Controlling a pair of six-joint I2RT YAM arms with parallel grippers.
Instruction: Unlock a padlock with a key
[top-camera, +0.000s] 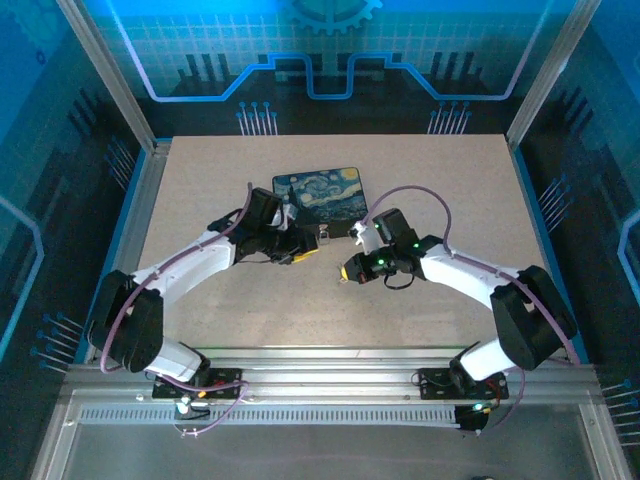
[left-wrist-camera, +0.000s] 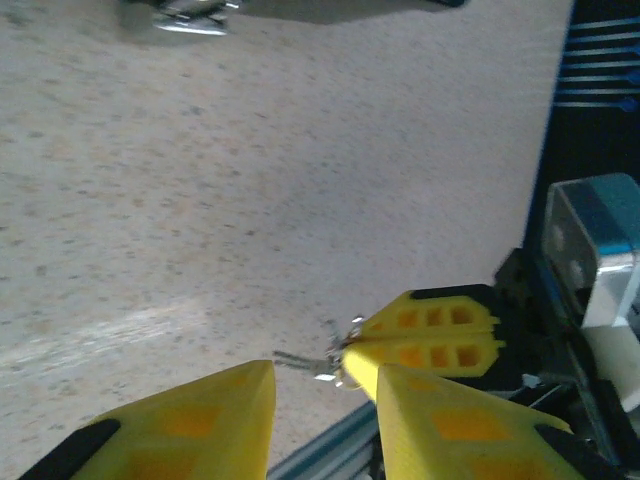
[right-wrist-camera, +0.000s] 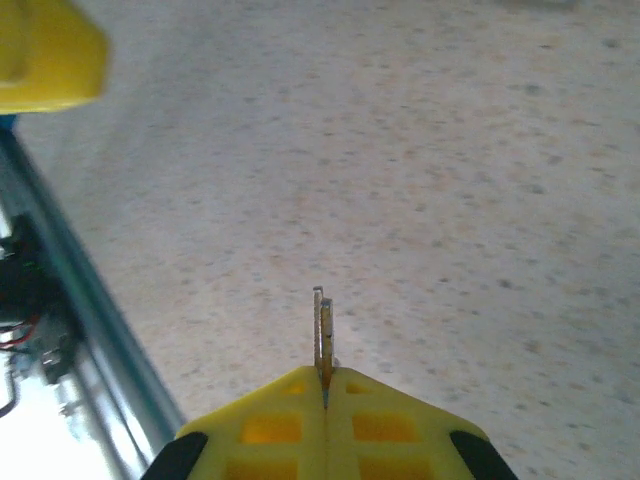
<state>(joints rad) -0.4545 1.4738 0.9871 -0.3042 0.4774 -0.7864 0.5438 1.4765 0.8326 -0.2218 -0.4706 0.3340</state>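
My right gripper (right-wrist-camera: 322, 385) is shut on the key (right-wrist-camera: 321, 330), whose thin silvery blades stick straight out past the yellow fingertips. In the left wrist view the same bunched key (left-wrist-camera: 338, 362) pokes from the right arm's shut yellow fingers (left-wrist-camera: 430, 340), just ahead of my left gripper (left-wrist-camera: 325, 400). The left gripper stands open with nothing between its fingers. From above, the left gripper (top-camera: 300, 252) and right gripper (top-camera: 350, 270) face each other a short way apart over the table. A small thing that may be the padlock (top-camera: 324, 237) lies at the box's near edge, too small to tell for sure.
The black box with the swirling-night lid (top-camera: 320, 195) sits just behind both grippers. A blurred shiny object (left-wrist-camera: 190, 18) shows by a dark edge at the top of the left wrist view. Bare speckled tabletop (top-camera: 300, 310) lies between the grippers and the metal rail.
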